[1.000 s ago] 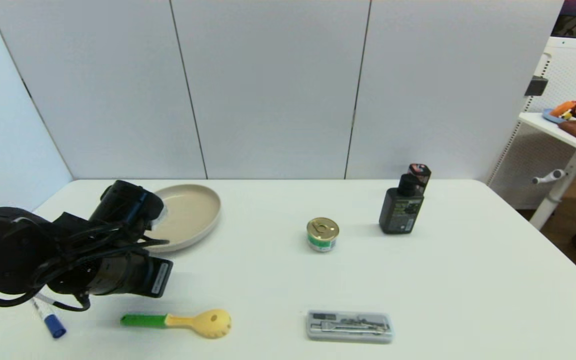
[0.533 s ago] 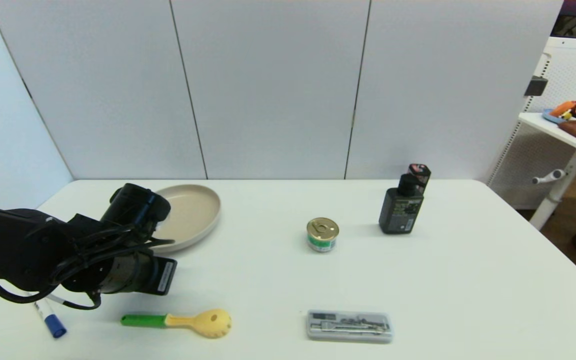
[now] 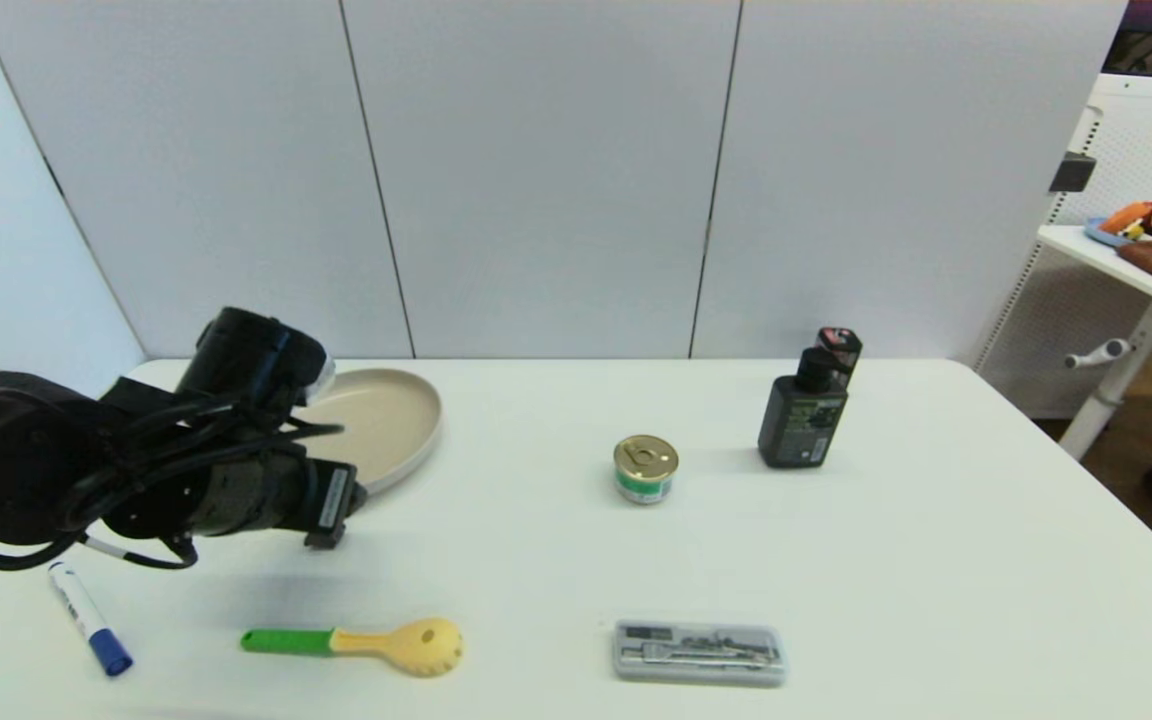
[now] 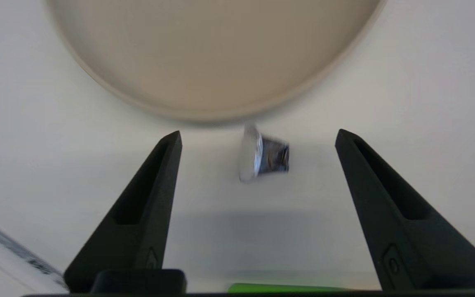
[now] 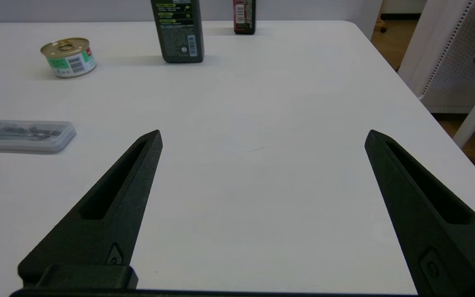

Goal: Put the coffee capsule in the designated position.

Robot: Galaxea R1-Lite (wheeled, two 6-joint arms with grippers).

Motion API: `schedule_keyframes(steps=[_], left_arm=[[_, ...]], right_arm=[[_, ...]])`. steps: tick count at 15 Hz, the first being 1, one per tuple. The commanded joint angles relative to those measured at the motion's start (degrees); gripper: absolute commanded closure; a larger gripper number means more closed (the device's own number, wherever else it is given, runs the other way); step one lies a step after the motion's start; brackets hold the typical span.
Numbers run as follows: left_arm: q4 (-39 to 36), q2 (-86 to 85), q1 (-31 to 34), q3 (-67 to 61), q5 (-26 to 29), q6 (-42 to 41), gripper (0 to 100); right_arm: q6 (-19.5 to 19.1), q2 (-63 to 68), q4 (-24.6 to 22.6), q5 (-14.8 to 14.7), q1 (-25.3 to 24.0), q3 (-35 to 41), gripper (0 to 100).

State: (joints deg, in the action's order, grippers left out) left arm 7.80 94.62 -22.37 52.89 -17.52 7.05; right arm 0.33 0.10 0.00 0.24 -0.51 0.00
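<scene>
The left gripper (image 4: 258,138) hung spread wide above the table, its 2 fingers apart on either side of the coffee capsule (image 4: 264,154), which lay on its side on the bare tabletop just short of the beige plate (image 4: 212,111). Being tipped and roughly conical, the capsule could roll or squirt away if the fingers were to close, likely against the plate's rim. The right gripper (image 5: 262,136) sat parked and open, well away.

White table (image 3: 886,560) with a bunch of stuff sitting on it. Taking the gold-lidded tin (image 3: 645,468) as the reference: a dark pump bottle (image 3: 802,413) stands off to its right, a bit farther back. A clear plastic case (image 3: 699,653) lies nearer the robot than the tin. The yellow spoon with a green handle (image 3: 356,640) and a blue-capped marker (image 3: 88,618) lie to its near left. The beige plate (image 3: 391,425) sits well left of the tin, with the coffee capsule (image 4: 264,154) on its side just beside the plate's rim.
</scene>
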Motion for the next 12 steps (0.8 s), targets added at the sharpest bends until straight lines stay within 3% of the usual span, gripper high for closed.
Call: schedule_keyframes(steps=[1,4,8,12], left_arm=[[1.43,-11.04,0.05,10.12,-0.94,-1.51,0],[6.44,-18.51,0.57,18.82,-1.29,-4.23,0],[8.55,-24.49,7.78,30.86,-1.29,-19.88,0],[7.67,-36.88,11.65,12.85,9.7,-20.05,0]], right_arm=[[0.02,0.08,0.0,0.02,-0.02,0.0,0],[0.02,0.08,0.0,0.02,-0.02,0.0,0],[0.02,0.08,0.0,0.02,-0.02,0.0,0],[0.02,0.08,0.0,0.02,-0.02,0.0,0]])
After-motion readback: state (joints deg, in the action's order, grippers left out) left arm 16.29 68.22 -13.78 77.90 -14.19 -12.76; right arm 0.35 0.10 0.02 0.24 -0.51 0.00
